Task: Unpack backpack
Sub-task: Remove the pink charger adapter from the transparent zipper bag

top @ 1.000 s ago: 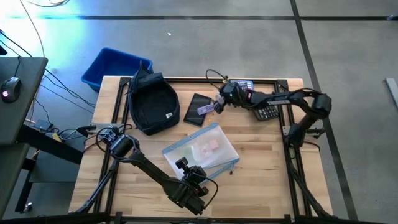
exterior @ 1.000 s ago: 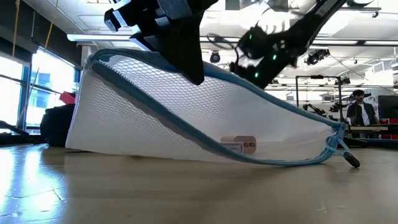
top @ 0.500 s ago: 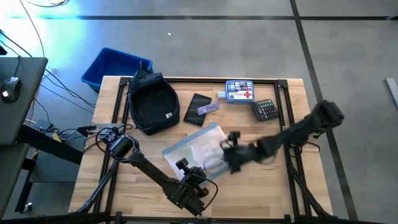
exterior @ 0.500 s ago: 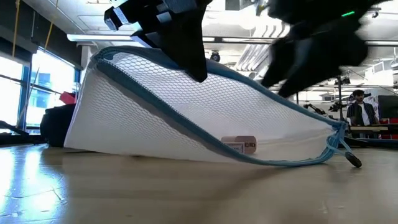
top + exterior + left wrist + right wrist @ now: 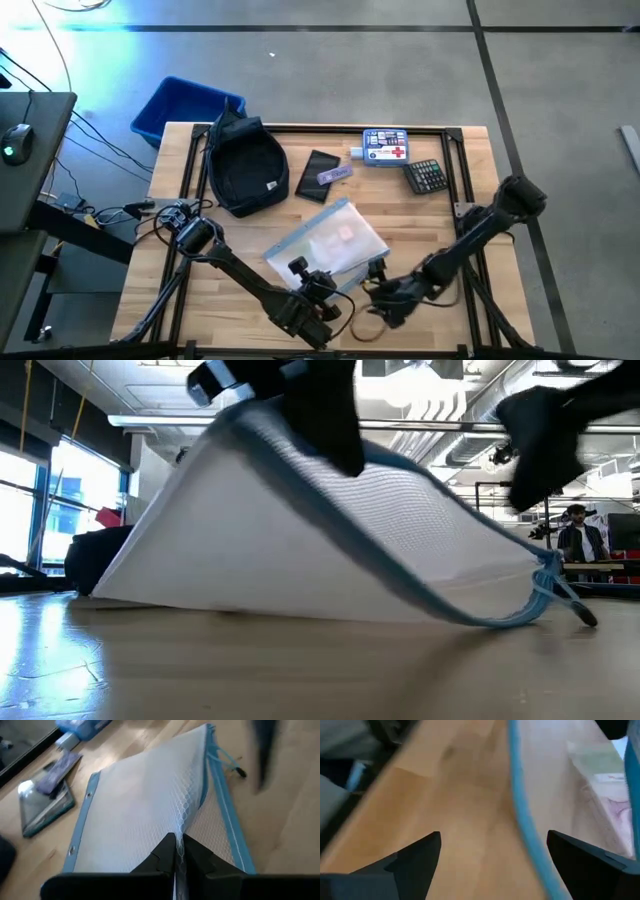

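While the left gripper (image 5: 177, 851) is pinching the soft white mesh pouch (image 5: 328, 240) by its blue-trimmed edge, the right gripper (image 5: 381, 296) is hanging wide open just beside that pouch's corner, over bare wood. The backpack (image 5: 244, 166), dark rounded fabric, is lying well beyond both.

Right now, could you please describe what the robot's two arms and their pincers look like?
Both arms are dark, nearly black, built of slim tubular links with bulkier rounded joints. Thin black cables loop beside the left arm's base. The left pincer ends in two matte black, wedge-shaped fingers with angular edges. The right pincer has two flat, dark fingers tapering to blunt points. No markings are visible on either.
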Robot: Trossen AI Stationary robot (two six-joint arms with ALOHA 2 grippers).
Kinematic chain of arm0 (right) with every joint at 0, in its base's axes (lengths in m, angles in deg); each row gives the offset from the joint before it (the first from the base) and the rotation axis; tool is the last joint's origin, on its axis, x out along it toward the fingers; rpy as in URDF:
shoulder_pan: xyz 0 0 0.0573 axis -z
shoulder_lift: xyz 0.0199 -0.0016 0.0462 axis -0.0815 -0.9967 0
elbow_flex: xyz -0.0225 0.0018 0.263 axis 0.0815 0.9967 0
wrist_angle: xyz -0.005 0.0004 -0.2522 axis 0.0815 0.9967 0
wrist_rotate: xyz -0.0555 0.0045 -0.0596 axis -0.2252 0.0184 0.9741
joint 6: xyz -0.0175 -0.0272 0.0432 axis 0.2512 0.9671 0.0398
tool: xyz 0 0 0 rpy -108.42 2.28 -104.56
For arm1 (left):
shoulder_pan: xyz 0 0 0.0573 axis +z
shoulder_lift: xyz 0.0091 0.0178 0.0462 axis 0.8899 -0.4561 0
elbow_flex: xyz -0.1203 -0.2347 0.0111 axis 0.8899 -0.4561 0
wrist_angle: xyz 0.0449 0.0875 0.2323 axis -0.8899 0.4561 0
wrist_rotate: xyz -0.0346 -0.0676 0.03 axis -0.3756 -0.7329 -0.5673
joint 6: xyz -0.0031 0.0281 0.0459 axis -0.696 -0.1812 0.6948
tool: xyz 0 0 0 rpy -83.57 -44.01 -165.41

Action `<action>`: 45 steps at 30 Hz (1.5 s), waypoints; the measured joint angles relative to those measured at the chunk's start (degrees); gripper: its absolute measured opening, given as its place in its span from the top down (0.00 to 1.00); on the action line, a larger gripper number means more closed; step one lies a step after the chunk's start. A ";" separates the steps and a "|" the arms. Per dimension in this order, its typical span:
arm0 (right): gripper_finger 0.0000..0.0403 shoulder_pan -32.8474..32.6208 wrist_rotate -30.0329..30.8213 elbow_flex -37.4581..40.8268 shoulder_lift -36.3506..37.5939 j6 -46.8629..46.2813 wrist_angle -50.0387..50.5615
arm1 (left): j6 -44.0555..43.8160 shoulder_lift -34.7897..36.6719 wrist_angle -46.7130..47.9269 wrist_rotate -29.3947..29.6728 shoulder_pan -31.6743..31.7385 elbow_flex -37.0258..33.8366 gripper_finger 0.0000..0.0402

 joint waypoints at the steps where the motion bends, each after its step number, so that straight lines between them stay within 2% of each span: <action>1: 0.16 1.52 -0.09 0.00 -0.91 1.36 -0.50 | 2.02 0.00 -1.21 0.00 0.00 0.00 1.00; 7: 0.23 10.50 -0.11 0.02 -3.10 6.18 -6.57 | 10.93 0.00 -4.70 -1.00 -0.31 0.00 1.00; 14: 0.31 17.59 0.34 0.00 -3.74 0.58 -7.85 | 12.63 -0.01 -4.59 -1.37 -0.33 0.00 1.00; 17: 0.40 18.90 3.15 0.00 -5.64 0.20 -7.83 | 12.70 -0.02 -4.66 -1.57 -0.36 0.00 1.00; 22: 0.60 19.96 9.61 -0.02 -8.42 -0.89 -8.54 | 12.70 -0.02 -4.61 -1.60 -0.31 -0.02 1.00; 28: 0.79 21.64 6.51 0.00 -8.43 -0.63 -12.55 | 12.73 -0.02 -4.76 -2.00 -0.50 -0.02 1.00; 34: 0.90 24.10 8.20 0.00 -8.43 -3.05 -13.33 | 12.73 -0.02 -4.30 -1.38 -0.31 -0.02 1.00; 37: 0.90 25.20 4.73 0.00 -8.43 -2.47 -13.35 | 12.75 -0.02 -4.33 -1.69 -0.31 -0.02 1.00; 39: 0.86 25.59 3.67 0.00 -8.43 -2.33 -13.30 | 12.75 -0.02 -4.15 -1.77 -0.35 -0.02 1.00; 42: 0.76 26.10 2.92 0.00 -8.72 -1.47 -13.85 | 12.75 -0.02 -3.52 -1.78 -0.37 -0.02 1.00; 45: 0.60 26.85 1.57 0.00 -10.39 -1.46 -16.21 | 12.75 -0.02 -2.17 -2.05 -0.46 -0.02 1.00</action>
